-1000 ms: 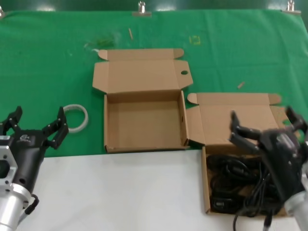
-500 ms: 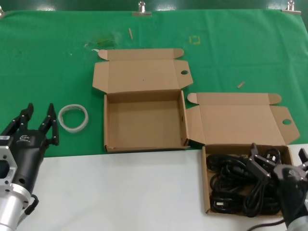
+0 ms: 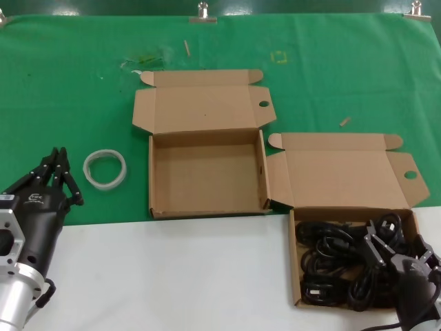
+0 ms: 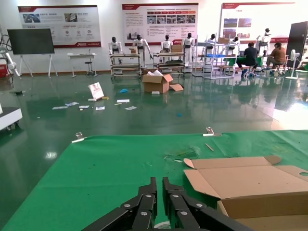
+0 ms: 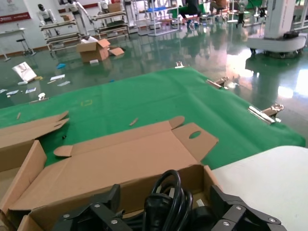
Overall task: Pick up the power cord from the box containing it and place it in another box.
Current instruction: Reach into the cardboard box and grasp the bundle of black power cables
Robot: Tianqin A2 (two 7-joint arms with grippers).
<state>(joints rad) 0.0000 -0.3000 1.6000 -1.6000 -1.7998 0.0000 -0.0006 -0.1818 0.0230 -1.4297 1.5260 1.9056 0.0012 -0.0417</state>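
Observation:
The power cord (image 3: 337, 258) is a black looped bundle lying in the right box (image 3: 293, 256), whose side flap has a round hole. My right gripper (image 3: 398, 247) is open and low over that box's right end. Its fingers stand on either side of a cord loop (image 5: 168, 202) in the right wrist view, with the gripper (image 5: 166, 196) not closed on it. The other box (image 3: 207, 176) stands empty in the middle, with a round hole in its lid panel. My left gripper (image 3: 60, 178) is shut and empty, parked at the left; it also shows in the left wrist view (image 4: 159, 186).
A white ring (image 3: 105, 167) lies on the green cloth (image 3: 69, 83) just to the right of my left gripper. White table surface (image 3: 179, 276) runs along the front. Both box lids stand open toward the back.
My left gripper has closed its fingers. My right gripper has moved down and toward the front into the right box, over the cord.

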